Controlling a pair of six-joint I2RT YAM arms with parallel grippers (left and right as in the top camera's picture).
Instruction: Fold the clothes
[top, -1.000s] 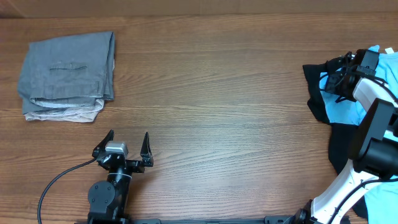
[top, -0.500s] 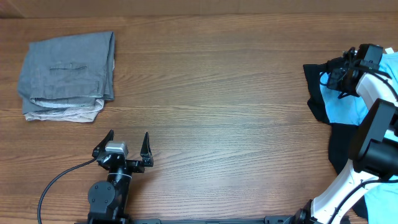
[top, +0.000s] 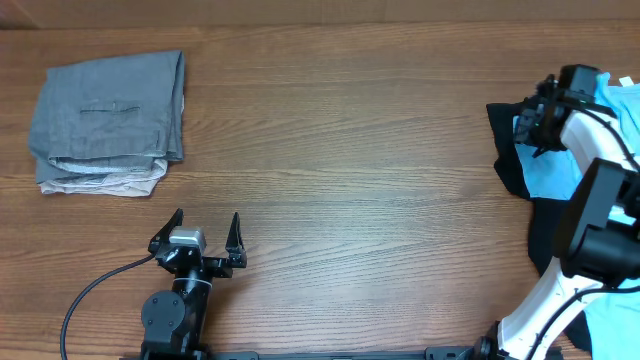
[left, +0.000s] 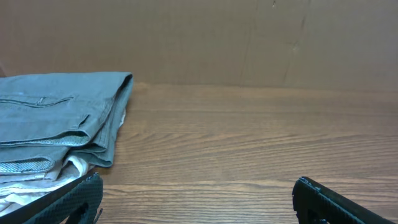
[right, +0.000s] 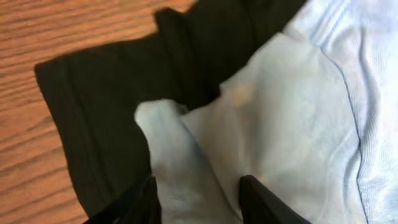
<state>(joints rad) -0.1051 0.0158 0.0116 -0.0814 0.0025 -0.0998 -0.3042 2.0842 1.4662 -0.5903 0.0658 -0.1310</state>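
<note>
Rightward, right jaws part-open astride a fold of light blue T-shirt (right: 292, 124), left jaws wide, empty

Soft, even light falls from above on the wooden table (top: 350, 150), with no glare and the grain crisp. The folded grey trousers (top: 110, 110) cast only a thin shadow at their lower edge. The left wrist view is dimmer and warmer, and the left gripper (left: 198, 199) shows as dark, soft shapes. Close up, the blue T-shirt (right: 298, 112) looks pale and slightly blurred (nearly washed out), while the black garment (right: 124, 93) swallows detail.
</note>
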